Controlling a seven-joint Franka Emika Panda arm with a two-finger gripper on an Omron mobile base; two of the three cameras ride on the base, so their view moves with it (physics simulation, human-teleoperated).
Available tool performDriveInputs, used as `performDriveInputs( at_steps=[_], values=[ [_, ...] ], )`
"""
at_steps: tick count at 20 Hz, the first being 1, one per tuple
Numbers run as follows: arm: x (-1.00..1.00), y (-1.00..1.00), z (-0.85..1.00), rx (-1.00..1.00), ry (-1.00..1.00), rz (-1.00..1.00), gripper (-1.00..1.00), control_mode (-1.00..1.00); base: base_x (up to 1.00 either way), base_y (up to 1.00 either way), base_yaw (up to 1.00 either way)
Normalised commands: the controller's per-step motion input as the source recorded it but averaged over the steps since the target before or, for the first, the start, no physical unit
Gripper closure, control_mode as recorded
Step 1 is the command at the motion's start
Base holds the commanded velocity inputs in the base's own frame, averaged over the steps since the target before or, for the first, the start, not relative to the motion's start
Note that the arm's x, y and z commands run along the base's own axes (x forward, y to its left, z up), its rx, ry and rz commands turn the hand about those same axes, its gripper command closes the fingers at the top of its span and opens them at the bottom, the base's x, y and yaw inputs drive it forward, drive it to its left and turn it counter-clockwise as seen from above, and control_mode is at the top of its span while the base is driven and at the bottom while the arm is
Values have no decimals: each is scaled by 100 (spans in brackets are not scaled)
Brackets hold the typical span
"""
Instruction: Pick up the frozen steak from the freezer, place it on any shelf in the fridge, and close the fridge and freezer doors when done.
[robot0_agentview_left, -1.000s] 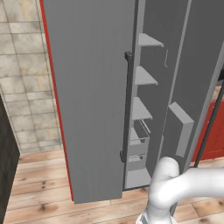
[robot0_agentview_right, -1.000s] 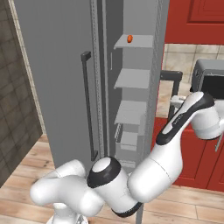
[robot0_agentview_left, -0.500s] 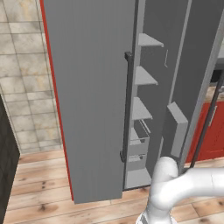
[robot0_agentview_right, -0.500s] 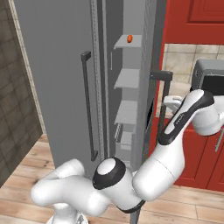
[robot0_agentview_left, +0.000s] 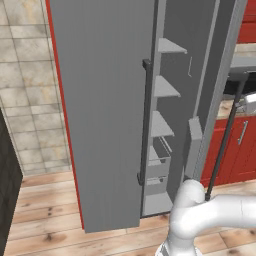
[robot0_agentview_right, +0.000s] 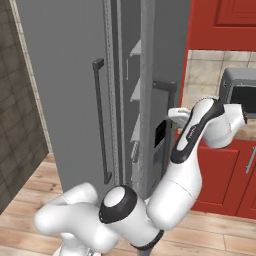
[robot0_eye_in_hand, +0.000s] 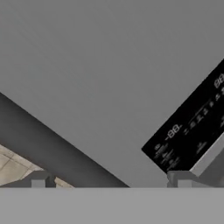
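The fridge and freezer doors belong to one tall grey unit. Its left door (robot0_agentview_left: 100, 100) (robot0_agentview_right: 60, 75) lies flat and shut, with its dark bar handle (robot0_agentview_left: 145, 120) along the right edge. The right door (robot0_agentview_left: 227, 50) (robot0_agentview_right: 165, 50) stands about half open, and pale grey shelves (robot0_agentview_left: 170, 47) (robot0_agentview_right: 135, 50) show through the wide gap. My gripper (robot0_agentview_right: 173, 113) (robot0_eye_in_hand: 109, 181) is open and held against the outer face of the right door, beside its black panel (robot0_agentview_right: 161, 132) (robot0_eye_in_hand: 192, 127). Nothing is between the fingers. The frozen steak is out of view.
A grey microwave (robot0_agentview_right: 240, 95) sits on the counter to the right, above red cabinets (robot0_agentview_right: 220, 170). A tiled wall (robot0_agentview_left: 25, 100) and a dark panel (robot0_agentview_right: 15, 125) flank the unit on the left. The wooden floor (robot0_agentview_left: 45, 220) runs in front.
The right door has swung further towards shut and the gap has narrowed. My hand has followed it leftward. The small red thing on the top shelf is now hidden behind the door.
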Motion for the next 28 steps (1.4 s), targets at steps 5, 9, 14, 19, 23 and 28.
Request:
performDriveInputs(
  at_steps=[5,9,14,19,23,28],
  values=[
    [48,97,0,0,-5,0,-100,-100,0,0,0],
    [46,89,0,0,-6,0,-100,-100,0,0,0],
    [48,79,5,0,-5,0,-100,-100,0,0,0],
    [52,70,9,0,-4,0,-100,-100,0,0,0],
    [57,66,10,0,-3,0,-100,-100,0,0,0],
    [48,47,14,5,-2,0,-100,-100,0,0,0]
  ],
)
